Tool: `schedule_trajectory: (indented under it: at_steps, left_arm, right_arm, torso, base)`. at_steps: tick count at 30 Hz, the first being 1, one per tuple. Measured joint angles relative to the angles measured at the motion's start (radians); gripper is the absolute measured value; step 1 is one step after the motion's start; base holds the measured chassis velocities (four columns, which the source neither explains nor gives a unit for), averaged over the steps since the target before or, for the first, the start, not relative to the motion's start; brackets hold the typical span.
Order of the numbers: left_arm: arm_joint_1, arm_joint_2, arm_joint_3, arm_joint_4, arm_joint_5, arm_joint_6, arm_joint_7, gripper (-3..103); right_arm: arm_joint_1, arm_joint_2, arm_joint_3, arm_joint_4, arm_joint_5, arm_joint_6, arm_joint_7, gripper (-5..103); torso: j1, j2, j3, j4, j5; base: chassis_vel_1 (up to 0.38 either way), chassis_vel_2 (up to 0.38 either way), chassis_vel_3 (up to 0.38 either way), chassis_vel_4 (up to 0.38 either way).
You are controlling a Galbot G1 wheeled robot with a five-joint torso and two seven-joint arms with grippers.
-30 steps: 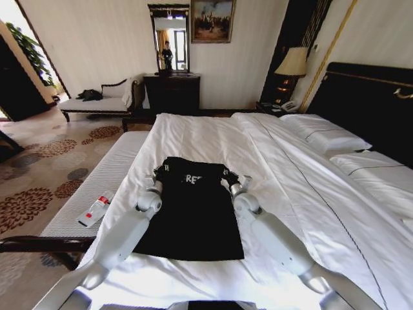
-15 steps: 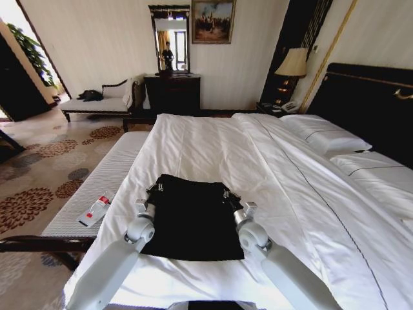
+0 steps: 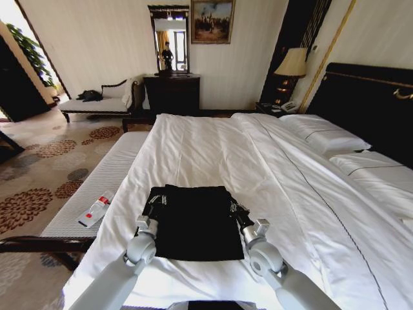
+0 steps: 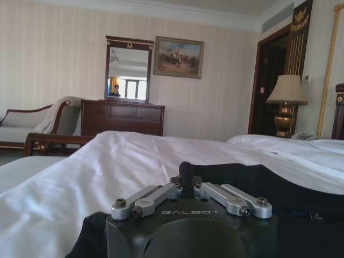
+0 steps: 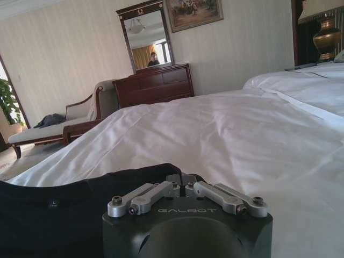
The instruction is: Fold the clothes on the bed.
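Black shirt (image 3: 193, 221) is still being folded on bed (image 3: 213, 145); left hand (image 3: 157, 199) at 9 o'clock edge, right hand (image 3: 233, 208) at 3 o'clock, each pinching cloth to keep fold square.

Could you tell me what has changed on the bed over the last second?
Both grippers, the left gripper and right gripper, drew back toward the robot, pulling the black garment's far edge over itself; its lettering is now hidden and it lies shorter. The bed and bench stayed put.
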Motion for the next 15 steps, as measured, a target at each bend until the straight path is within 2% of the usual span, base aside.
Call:
schedule_trajectory:
  at_steps: [9,15]
  left_arm:
    - [0.111,0.023,-0.074,-0.032,0.018,-0.024,0.026,2]
    - [0.151,0.027,-0.090,-0.057,0.027,-0.030,0.032,2]
  right_arm:
    - [-0.092,0.024,-0.003,0.034,-0.068,0.016,-0.020,0]
    - [-0.135,0.031,0.006,0.051,-0.085,0.020,-0.026,0]
  torso:
    - [0.000,0.000,0.000,-0.0001,-0.0001]
    - [0.000,0.000,0.000,-0.0001,-0.0001]
  base:
    - [0.000,0.000,0.000,0.000]
    - [0.000,0.000,0.000,0.000]
